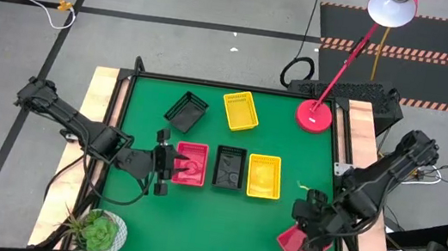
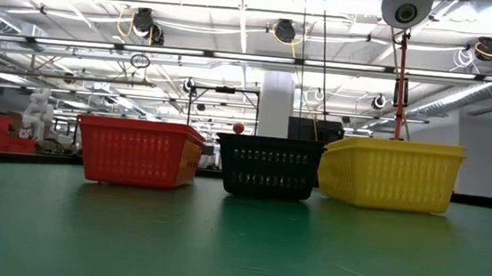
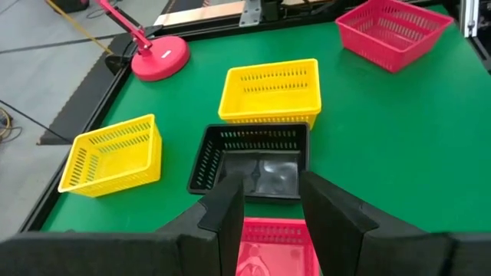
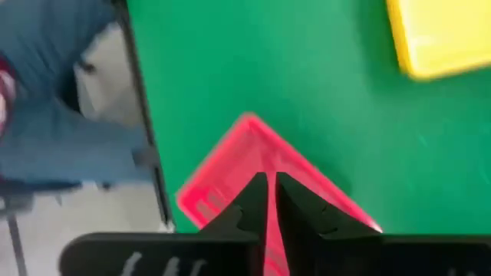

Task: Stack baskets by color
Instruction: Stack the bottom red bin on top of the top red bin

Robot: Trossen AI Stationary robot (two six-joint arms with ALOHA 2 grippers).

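Six baskets show on the green tabletop (image 1: 289,160) from above: two red, two black, two yellow. Some may be stacks; the frames do not settle that.

A row of three lies directly ahead of the left end effector (image 1: 168,164): a red basket (image 1: 191,164) below its fingertips, then a black basket (image 1: 229,167), then a yellow basket (image 1: 264,176) farthest from it. The left fingers (image 3: 230,218) stand apart over the near rim of that red basket; they are clear of the rim and hold nothing.

Along the back side of the row, a second black basket (image 1: 186,111) sits tilted, and a second yellow basket (image 1: 240,111) lies just beside it, toward the red lamp base (image 1: 315,115).

The right end effector (image 1: 311,232) is at the tabletop's near right corner, its fingers almost together in the air above the second red basket (image 1: 298,246), which lies askew at the tabletop edge.

A potted plant (image 1: 97,232) stands at the near left corner, behind the left end effector. The tabletop has a pale wooden border. Around it is grey floor with cables, a striped black mat, and a keyboard at the right edge. The low view looks past the row of three into a hall with white beams and ceiling lights.
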